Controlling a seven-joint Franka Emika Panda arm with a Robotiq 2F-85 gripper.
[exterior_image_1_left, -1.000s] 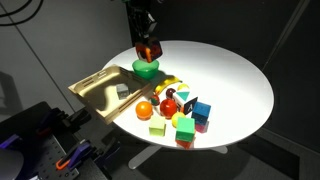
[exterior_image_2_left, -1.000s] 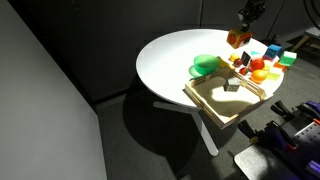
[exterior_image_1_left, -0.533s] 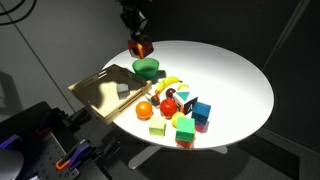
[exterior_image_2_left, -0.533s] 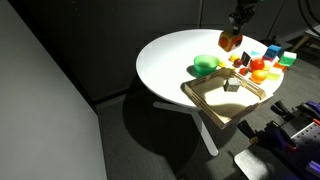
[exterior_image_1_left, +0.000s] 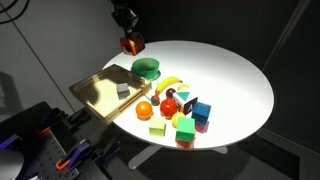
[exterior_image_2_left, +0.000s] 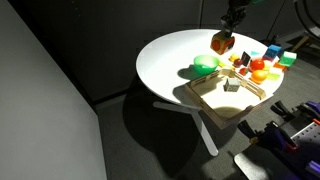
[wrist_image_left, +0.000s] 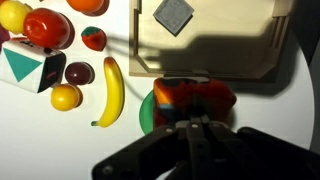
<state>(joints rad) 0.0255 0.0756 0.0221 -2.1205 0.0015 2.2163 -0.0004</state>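
The gripper (exterior_image_1_left: 130, 37) hung above the rim of the round white table (exterior_image_1_left: 235, 85), its jaws clamped tight on an orange-red toy (exterior_image_1_left: 131, 45). The toy was a block-shaped piece (the exact kind could not be told). It was clear of the tabletop, directly below the fingers. In the wrist view the toy (wrist_image_left: 196, 97) sat squarely between the jaws, with its longer side running across them.

The green bowl (wrist_image_left: 147, 112) lay just beside and beneath it, round and smooth, partly hidden by the toy. On the toy's other side was the near edge of the wooden tray (wrist_image_left: 225, 45), flat, pale and matte. The tray carried a small grey block (wrist_image_left: 173, 15) near its middle. Past the bowl, toward the table's centre, a curved yellow banana (wrist_image_left: 112, 92) lay lengthwise among other bright toy fruit.
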